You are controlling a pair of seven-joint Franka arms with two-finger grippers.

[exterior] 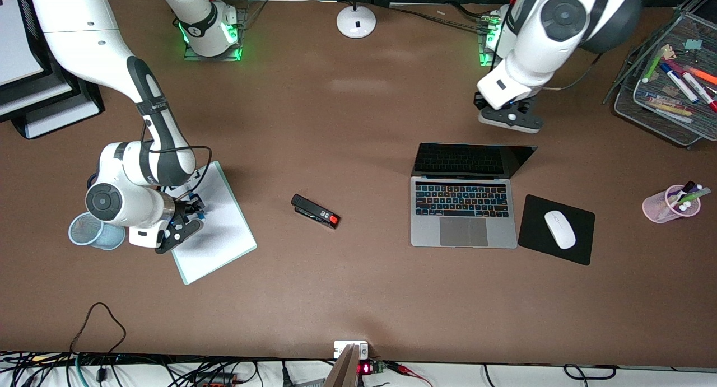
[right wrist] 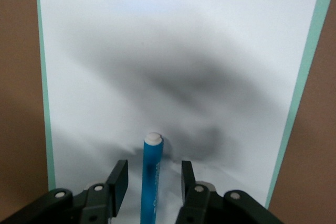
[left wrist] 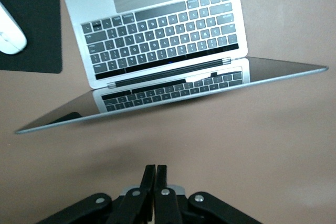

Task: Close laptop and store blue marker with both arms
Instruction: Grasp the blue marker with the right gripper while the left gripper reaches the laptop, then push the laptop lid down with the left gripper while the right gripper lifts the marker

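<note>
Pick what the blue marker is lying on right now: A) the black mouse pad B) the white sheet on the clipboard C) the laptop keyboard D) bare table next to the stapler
B: the right wrist view shows the blue marker flat on the white sheet of the green-edged clipboard, between the fingers of the right pincer, which have not yet touched it.

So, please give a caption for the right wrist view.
Right gripper, jaws open around the blue marker on the whiteboard.

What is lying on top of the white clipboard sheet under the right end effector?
The blue marker lies on the white sheet of the clipboard, between the right end effector fingers, which stand apart on either side. The marker's lower end is hidden below the picture's edge.
</note>
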